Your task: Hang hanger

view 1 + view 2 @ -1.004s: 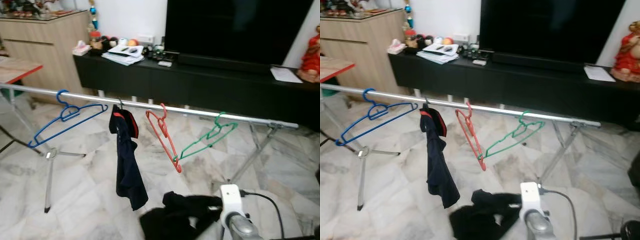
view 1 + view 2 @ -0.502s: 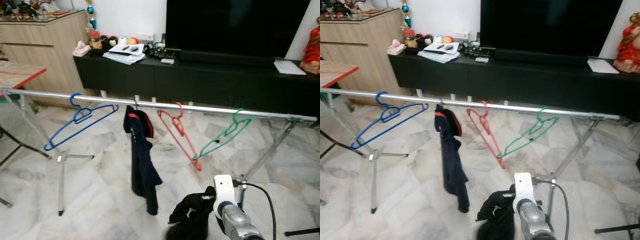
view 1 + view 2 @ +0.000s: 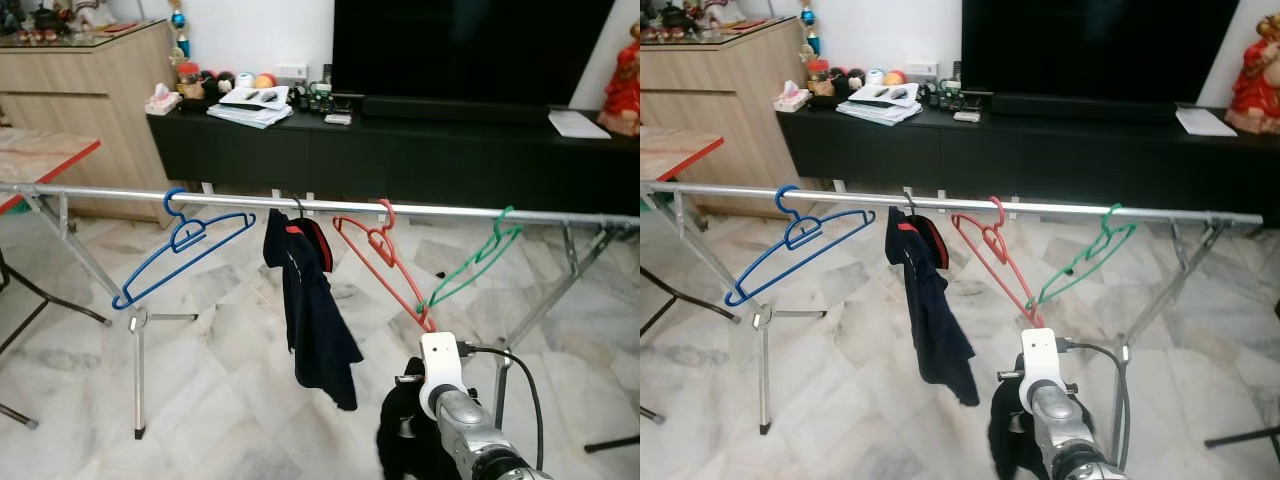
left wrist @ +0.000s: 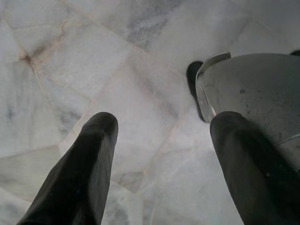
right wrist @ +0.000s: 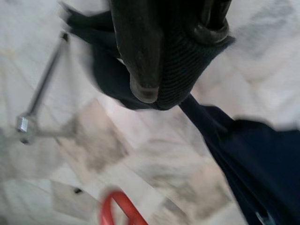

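A silver rail (image 3: 240, 200) of a drying rack crosses the room at mid height. On it hang a blue hanger (image 3: 185, 240), a navy garment with red trim (image 3: 315, 310), a red hanger (image 3: 385, 255) and a green hanger (image 3: 475, 265). My right gripper (image 5: 159, 93) is shut on a bunched black cloth (image 3: 400, 435), held low below the red hanger and just in front of the rail. In the right wrist view the navy garment (image 5: 248, 154) hangs close behind the cloth. My left gripper (image 4: 164, 126) is open over the marble floor.
A black TV console (image 3: 400, 150) with papers and small items runs behind the rack. A wooden cabinet (image 3: 80, 90) stands at the back left, with a red-edged table (image 3: 40, 155) beside it. Rack legs (image 3: 135, 370) splay onto the floor. A cable (image 3: 520, 370) trails from my right wrist.
The camera has shifted, so the rack sits further right and higher in the picture. My right arm has come up with the black cloth, which now hangs bunched under the gripper.
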`<state>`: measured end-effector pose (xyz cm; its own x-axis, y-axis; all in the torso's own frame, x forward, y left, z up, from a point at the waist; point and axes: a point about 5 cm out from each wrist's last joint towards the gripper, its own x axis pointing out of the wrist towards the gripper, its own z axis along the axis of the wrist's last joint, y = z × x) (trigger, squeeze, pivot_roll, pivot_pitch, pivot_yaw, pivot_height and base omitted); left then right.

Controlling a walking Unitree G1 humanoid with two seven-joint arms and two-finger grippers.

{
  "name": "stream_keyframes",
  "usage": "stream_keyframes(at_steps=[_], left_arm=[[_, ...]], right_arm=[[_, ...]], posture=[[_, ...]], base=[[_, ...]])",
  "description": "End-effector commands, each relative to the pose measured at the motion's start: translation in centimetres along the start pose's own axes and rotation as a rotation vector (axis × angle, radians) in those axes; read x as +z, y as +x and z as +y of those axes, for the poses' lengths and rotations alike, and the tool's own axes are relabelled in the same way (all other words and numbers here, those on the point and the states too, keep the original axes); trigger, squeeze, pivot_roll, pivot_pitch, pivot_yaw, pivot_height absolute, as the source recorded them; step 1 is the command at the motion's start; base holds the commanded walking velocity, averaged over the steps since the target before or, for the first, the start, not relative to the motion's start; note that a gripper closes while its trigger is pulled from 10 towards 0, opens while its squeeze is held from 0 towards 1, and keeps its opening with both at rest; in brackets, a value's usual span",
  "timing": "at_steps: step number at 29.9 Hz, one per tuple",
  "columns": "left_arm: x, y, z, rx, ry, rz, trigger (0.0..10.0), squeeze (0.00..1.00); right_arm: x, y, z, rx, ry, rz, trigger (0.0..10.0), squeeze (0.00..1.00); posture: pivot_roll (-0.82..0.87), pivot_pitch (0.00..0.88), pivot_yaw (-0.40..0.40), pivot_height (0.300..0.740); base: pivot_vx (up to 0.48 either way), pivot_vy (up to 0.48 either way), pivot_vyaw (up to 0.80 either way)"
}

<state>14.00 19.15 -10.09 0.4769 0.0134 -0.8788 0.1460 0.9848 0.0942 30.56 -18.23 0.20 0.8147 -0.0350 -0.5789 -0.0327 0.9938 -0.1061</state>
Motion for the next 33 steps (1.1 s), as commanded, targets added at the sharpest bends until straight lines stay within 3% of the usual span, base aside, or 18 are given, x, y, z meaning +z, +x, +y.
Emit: stream_keyframes(at_steps=[1, 33], left_arm=[[-0.6, -0.1, -0.3, -0.015, -0.006, 0.017, 10.0, 0.00], [-0.6, -0.1, -0.3, -0.017, -0.011, 0.014, 10.0, 0.00]], right_arm=[[0.9, 0.1, 0.5, 0.014, 0.012, -0.036, 10.0, 0.00], [-0.4, -0.2, -0.1, -0.004, 0.044, -0.027, 10.0, 0.00]], posture=[[0.01, 0.021, 0.020, 0.740], [0.01, 0.018, 0.018, 0.740]], base=[[0.000, 0.270, 0.00], [0.000, 0.278, 0.00]])
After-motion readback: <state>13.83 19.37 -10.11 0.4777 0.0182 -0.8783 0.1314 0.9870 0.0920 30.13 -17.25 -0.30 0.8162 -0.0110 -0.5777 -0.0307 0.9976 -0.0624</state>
